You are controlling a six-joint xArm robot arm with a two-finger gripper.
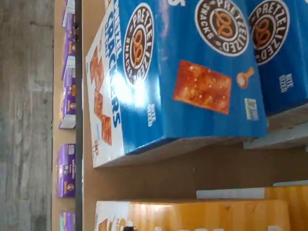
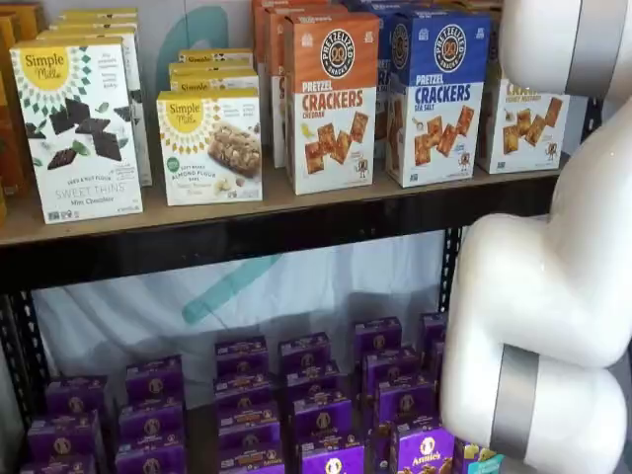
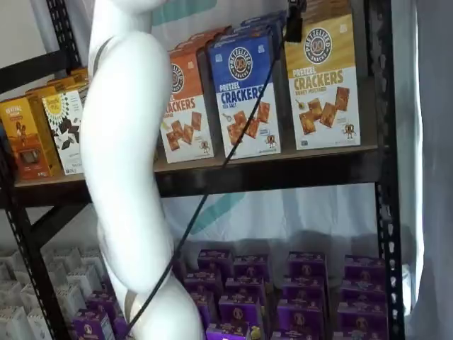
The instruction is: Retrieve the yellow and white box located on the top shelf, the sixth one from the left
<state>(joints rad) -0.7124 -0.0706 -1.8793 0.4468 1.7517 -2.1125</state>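
1. Shelves of boxed crackers fill both shelf views, with the robot's white arm [image 3: 124,163] rising in front of them and a black cable [image 3: 212,184] trailing down from the upper edge.
2. Only a dark tip of the gripper [image 3: 294,25] shows at the upper edge in a shelf view, just in front of the boxes; whether its jaws are apart or together cannot be told.
3. The yellow and white box [image 3: 322,81], marked Pretzel Crackers, stands upright at the right end of the top shelf [image 3: 283,173], just beside the black rack upright [image 3: 382,142].
4. In a shelf view the same box [image 2: 521,128] is partly hidden behind the arm [image 2: 553,296].
5. A blue Pretzel Crackers box [image 3: 248,92] stands just left of it, with an orange Pretzel Crackers box [image 3: 185,113] further left; white Simple Mills boxes [image 2: 79,128] sit toward the left end.
6. The wrist view, turned on its side, looks close onto the blue boxes [image 1: 187,72], with the yellow box's top [image 1: 207,214] beside them across a strip of bare board.
7. Small purple boxes [image 2: 316,395] crowd the lower level.
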